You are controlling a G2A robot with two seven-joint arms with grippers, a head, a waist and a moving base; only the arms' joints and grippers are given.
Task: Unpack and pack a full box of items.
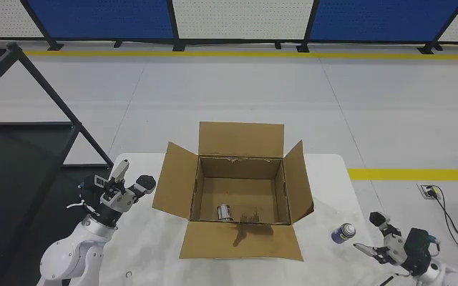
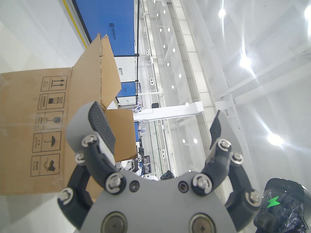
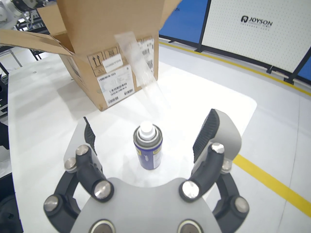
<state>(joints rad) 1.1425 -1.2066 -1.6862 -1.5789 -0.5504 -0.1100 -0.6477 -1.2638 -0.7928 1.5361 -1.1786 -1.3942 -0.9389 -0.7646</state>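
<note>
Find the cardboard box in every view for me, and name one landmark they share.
Top view: the cardboard box stands on the table, flaps open, at the picture's centre.
Left wrist view: its printed side wall rises behind one finger of the open left gripper.
Right wrist view: it stands beyond the spray can, past the open right gripper.
Shared landmark: the blue wall panels beyond the box.

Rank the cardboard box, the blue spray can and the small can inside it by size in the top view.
Largest: cardboard box, by far.
Then blue spray can, then small can; one stands, one lies deeper in the box.
</note>
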